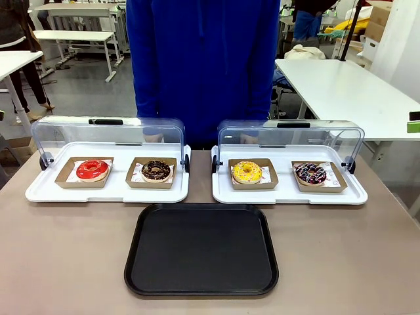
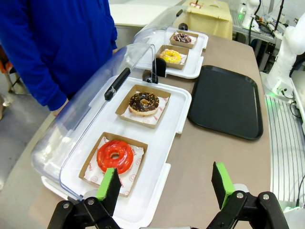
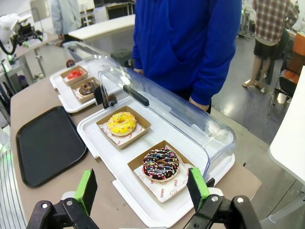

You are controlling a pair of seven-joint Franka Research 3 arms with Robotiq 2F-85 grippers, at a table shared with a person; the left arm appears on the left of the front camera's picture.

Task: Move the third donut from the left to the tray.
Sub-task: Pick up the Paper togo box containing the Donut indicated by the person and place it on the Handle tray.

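On the desk [image 1: 65,262], the left white tray [image 1: 105,193] carries a red-iced donut [image 1: 92,169] and a chocolate donut [image 1: 156,170], its clear lid [image 1: 108,134] tipped open. In the left wrist view the left jaws stand spread with nothing between them, just off that tray's end. The black tray [image 1: 201,249] lies in the middle, on the robot's side of both white trays. The right white tray [image 1: 289,197] holds the yellow donut [image 1: 247,172] in its cardboard holder [image 1: 234,184], left of a dark sprinkled donut [image 1: 310,173]. The right jaws stand spread too, pinching nothing.
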